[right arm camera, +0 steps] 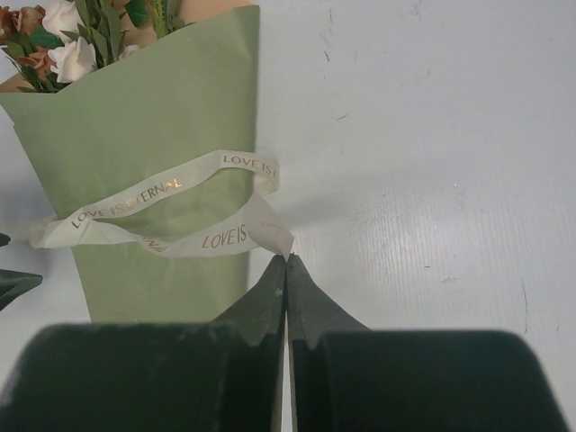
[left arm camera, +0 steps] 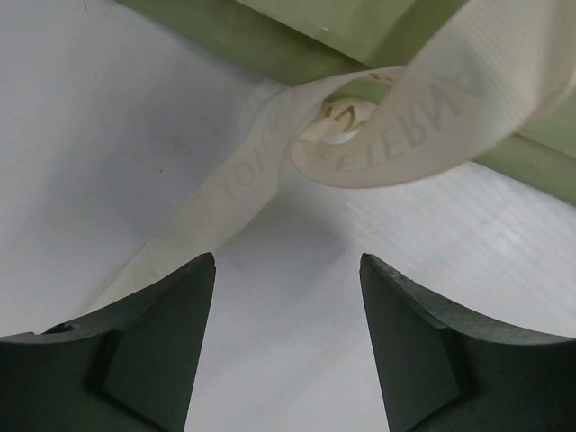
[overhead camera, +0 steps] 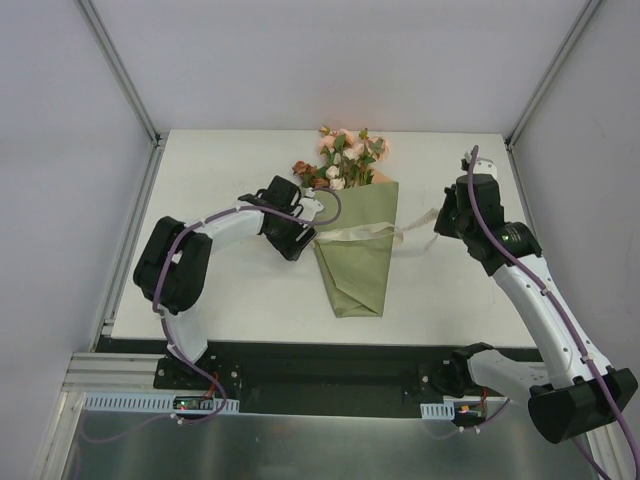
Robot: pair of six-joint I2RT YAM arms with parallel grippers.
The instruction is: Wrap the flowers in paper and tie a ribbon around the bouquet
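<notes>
The bouquet lies flat mid-table: pink, white and rust flowers (overhead camera: 345, 155) top an olive-green paper (overhead camera: 357, 255) cone whose point faces the arms. A cream ribbon (overhead camera: 362, 232) printed with gold letters crosses the cone. My left gripper (overhead camera: 310, 226) sits at the cone's left edge, open, with bare table between its fingers (left arm camera: 171, 342); the ribbon (left arm camera: 396, 135) curls in a loose loop just ahead of it, against the paper (left arm camera: 270, 40). My right gripper (right arm camera: 286, 259) is to the right of the paper (right arm camera: 162, 117), shut on the ribbon (right arm camera: 229, 236) end. Flowers (right arm camera: 63, 49) show at the top middle.
The white table (overhead camera: 230, 290) is walled by grey panels on the left, back and right. Its front edge (overhead camera: 330, 345) drops to a black rail carrying both arm bases. The right arm (overhead camera: 540, 300) reaches in from the lower right.
</notes>
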